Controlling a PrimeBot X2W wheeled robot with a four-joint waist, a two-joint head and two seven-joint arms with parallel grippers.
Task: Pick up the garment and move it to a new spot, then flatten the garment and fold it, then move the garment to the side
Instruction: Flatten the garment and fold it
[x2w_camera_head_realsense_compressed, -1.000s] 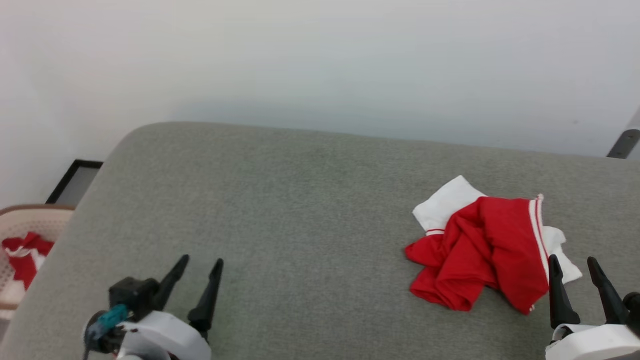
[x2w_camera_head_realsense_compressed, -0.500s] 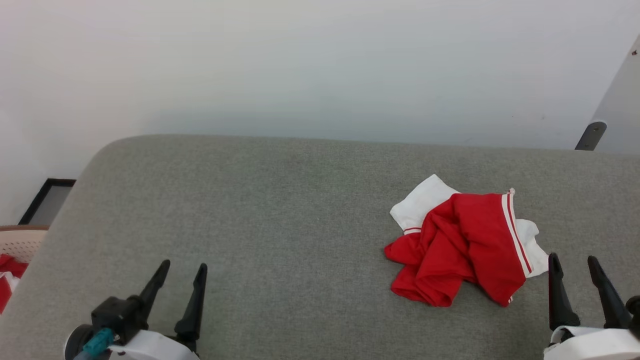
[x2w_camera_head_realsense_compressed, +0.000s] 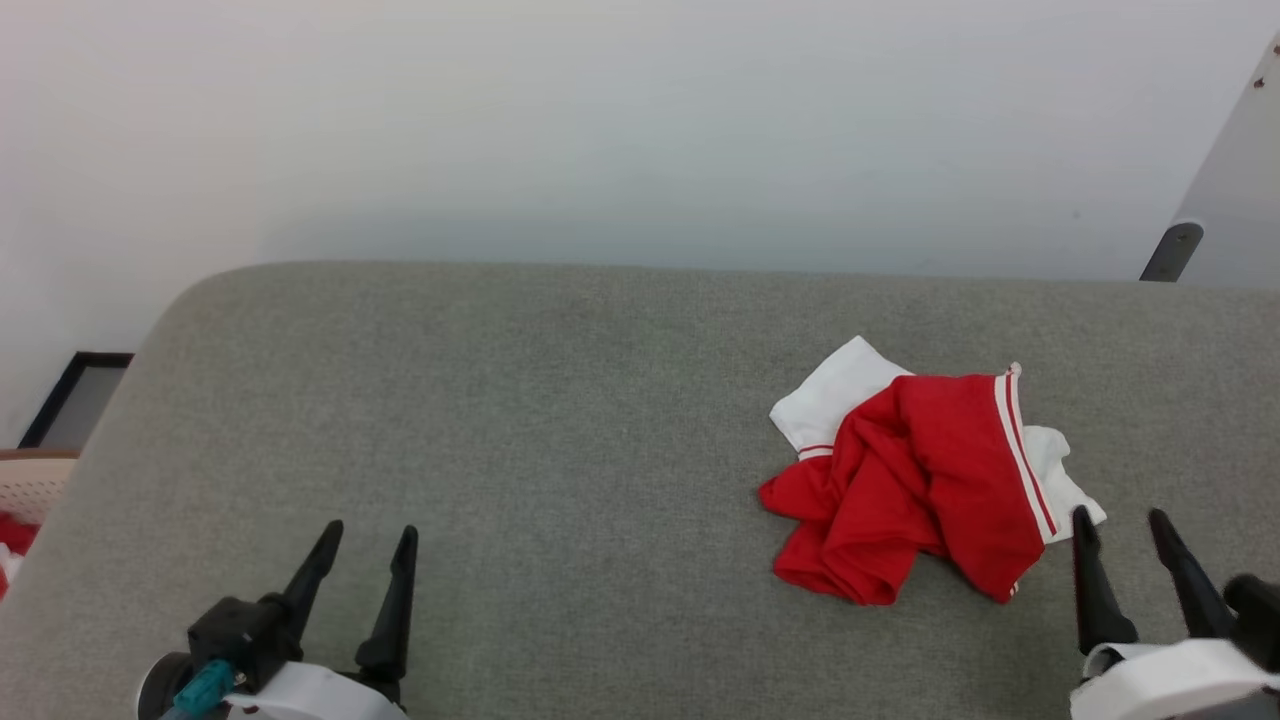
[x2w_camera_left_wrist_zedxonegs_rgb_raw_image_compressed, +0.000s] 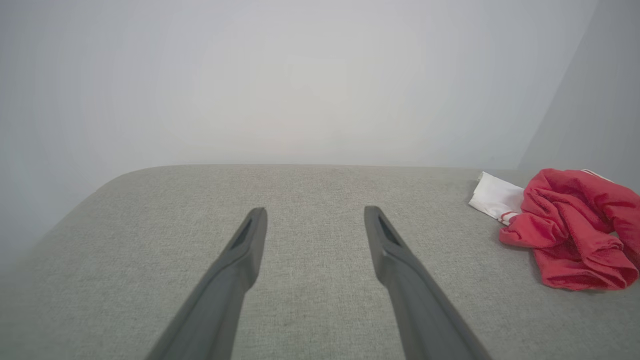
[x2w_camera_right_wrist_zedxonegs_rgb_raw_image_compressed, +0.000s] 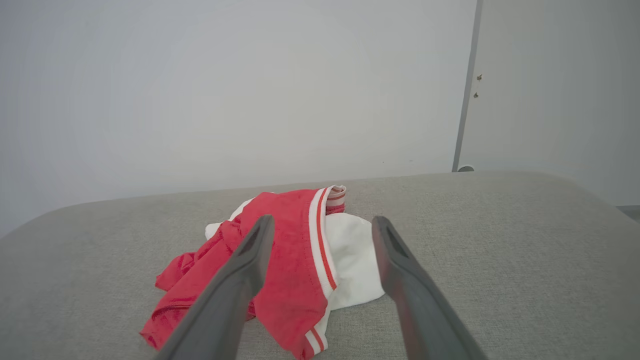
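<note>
Basket (x2w_camera_head_realsense_compressed: 40, 487): red cloth (x2w_camera_head_realsense_compressed: 10, 535) was seen inside.
Garment (x2w_camera_head_realsense_compressed: 920, 480): was found crumpled on pad (x2w_camera_head_realsense_compressed: 500, 420).
Left claw (x2w_camera_head_realsense_compressed: 371, 529): was held spread, empty.
Right claw (x2w_camera_head_realsense_compressed: 1120, 514): was held spread, empty.

Crumpled garment (x2w_camera_head_realsense_compressed: 905, 485) on grey padded surface (x2w_camera_head_realsense_compressed: 500, 400)

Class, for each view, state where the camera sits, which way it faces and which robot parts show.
Head view: on the head, facing down at the grey surface; left gripper, right gripper show.
Left wrist view: from that wrist along its open fingers, toward the wall.
Right wrist view: from that wrist along its open fingers, at the garment.
Shared: all three show the garment.
</note>
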